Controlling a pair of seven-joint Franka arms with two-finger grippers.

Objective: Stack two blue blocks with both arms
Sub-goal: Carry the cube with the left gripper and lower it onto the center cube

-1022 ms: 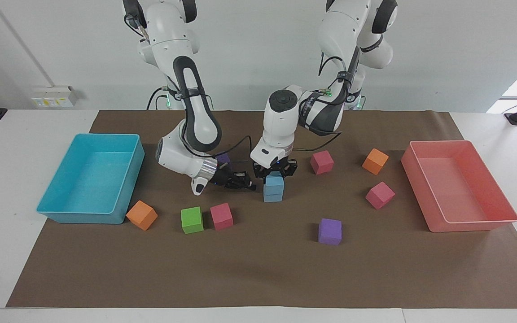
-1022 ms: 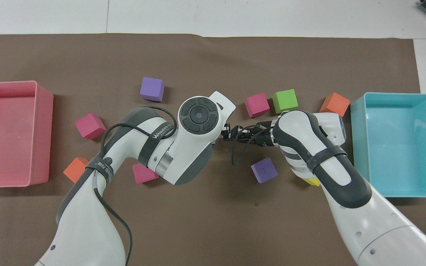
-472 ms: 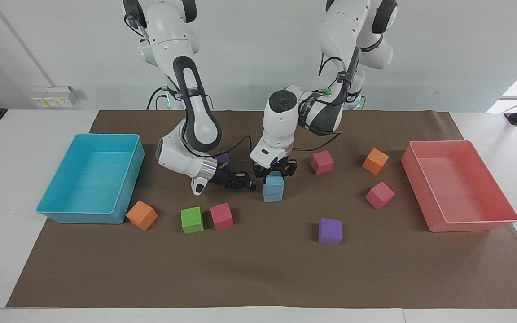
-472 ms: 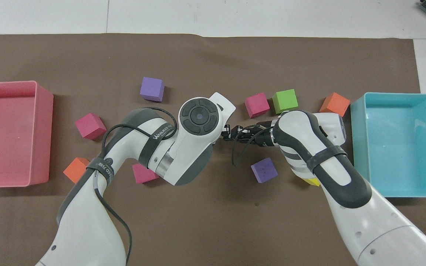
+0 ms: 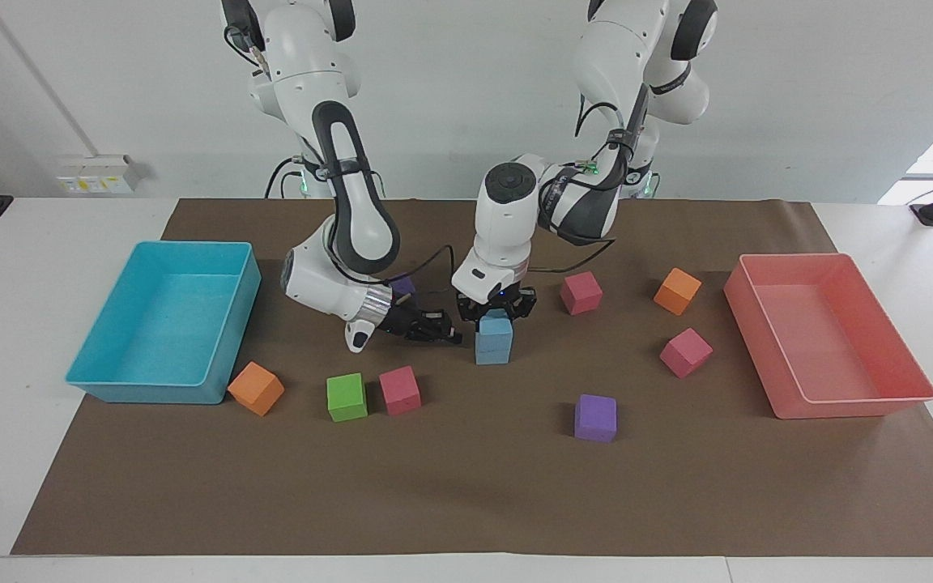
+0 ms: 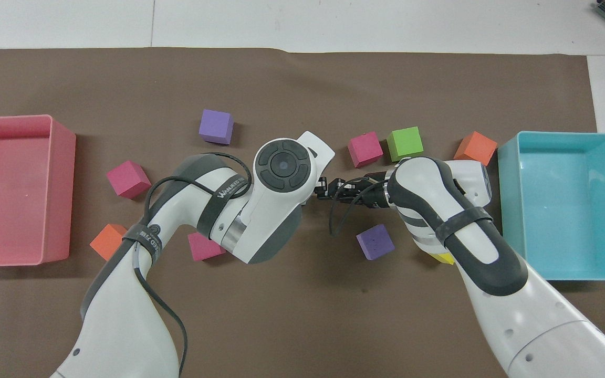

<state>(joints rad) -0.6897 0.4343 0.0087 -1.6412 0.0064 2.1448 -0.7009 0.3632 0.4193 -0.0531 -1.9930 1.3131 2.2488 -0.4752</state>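
Note:
The two blue blocks stand stacked mid-mat: the upper blue block (image 5: 496, 328) sits on the lower blue block (image 5: 492, 353). My left gripper (image 5: 496, 312) points straight down and is at the upper block's top, straddling it. My right gripper (image 5: 446, 330) lies low and slants down just beside the stack, toward the right arm's end, holding nothing I can see; it also shows in the overhead view (image 6: 329, 188). In the overhead view the left arm's wrist (image 6: 281, 165) hides the stack and the left gripper.
A cyan tray (image 5: 191, 244) and a pink tray (image 5: 790, 257) stand at the mat's ends. Loose cubes lie around: orange (image 5: 256, 389), green (image 5: 347, 397), pink (image 5: 399, 390), purple (image 5: 596, 418), pink (image 5: 685, 352), orange (image 5: 677, 291), pink (image 5: 581, 292), purple (image 6: 375, 241), yellow (image 6: 443, 258).
The left arm's wrist has not moved. The blue stack and the right gripper stay where they were.

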